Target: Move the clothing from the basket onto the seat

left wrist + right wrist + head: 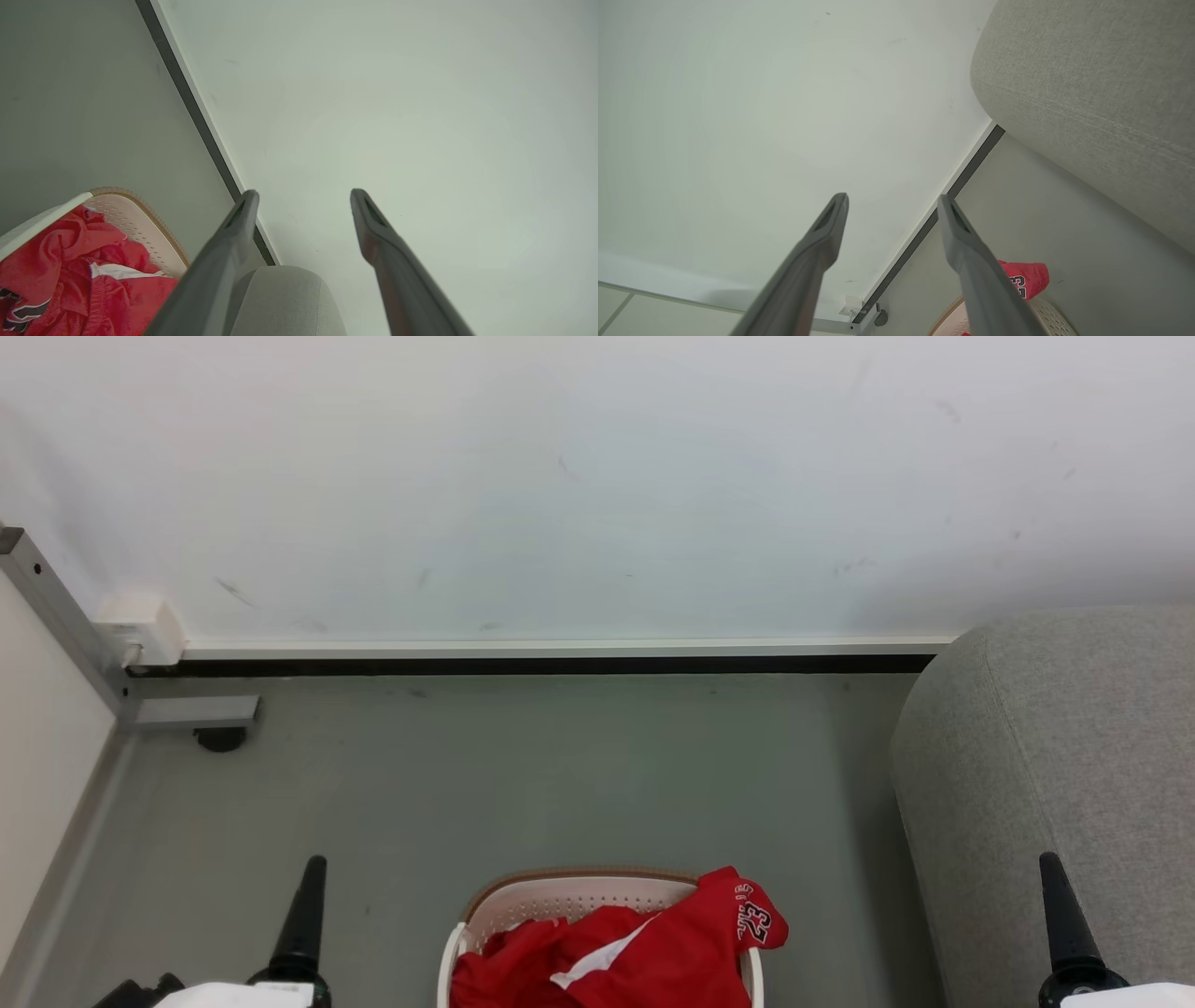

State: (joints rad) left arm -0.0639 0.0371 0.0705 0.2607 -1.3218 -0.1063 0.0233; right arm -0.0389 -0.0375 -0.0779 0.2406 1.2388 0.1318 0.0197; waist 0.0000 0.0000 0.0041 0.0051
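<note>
Open floor (560,775) lay between the basket (560,894) and the seat (1055,756) at its right. The clothing (635,957) filled the basket, spilling over its rim. Left tool (303,193) and right tool (893,198) gaped empty.

Clothing (653,957) in basket (560,894); seat (1055,737) right of basket, seemingly not touching.

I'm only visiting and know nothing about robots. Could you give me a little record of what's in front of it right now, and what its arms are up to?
Clothing: red sports garments heaped in the basket; the piece numbered 23 hangs over the right rim
Basket: cream, perforated, on the floor straight ahead
Sofa: grey, to the right of the basket, apart from it
Left end effector: open, holding nothing
Right end effector: open, holding nothing
Progress: clothing not yet moved
</note>
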